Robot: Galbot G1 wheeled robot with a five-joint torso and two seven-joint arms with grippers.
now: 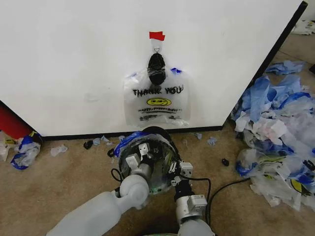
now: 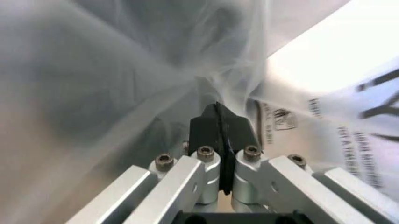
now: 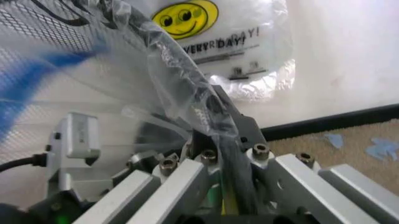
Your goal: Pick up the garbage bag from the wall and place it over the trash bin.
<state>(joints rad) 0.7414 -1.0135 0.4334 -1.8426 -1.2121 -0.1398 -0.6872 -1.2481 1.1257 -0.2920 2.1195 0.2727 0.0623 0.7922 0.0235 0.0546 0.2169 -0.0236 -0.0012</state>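
left pincer: mine, down inside the trash bin. In the left wrist view the black fingertips are pressed together with clear film bunched all around them, and I can't tell whether any of it is actually caught between them.

right pincer: also mine, sitting at the bin's rim on the right side. In the right wrist view the fingers are closed together on a crinkly fold of clear plastic where it wraps the rim.

trash bin: black mesh, right under both pincers, on the carpet just in front of the wall. See-through plastic with a blue bit is draped at its rim on my left pincer's side.

garbage bag: up past both pincers, hanging flat on the wall from a dark knot below the red tape. THANK YOU and the yellow smiley face me.

wall: white panel, black strip along the bottom, beyond the bin.

bag pile: blue-and-white heap well off to my right pincer's side.

red object: far off on my left pincer's side, against the wall's base.
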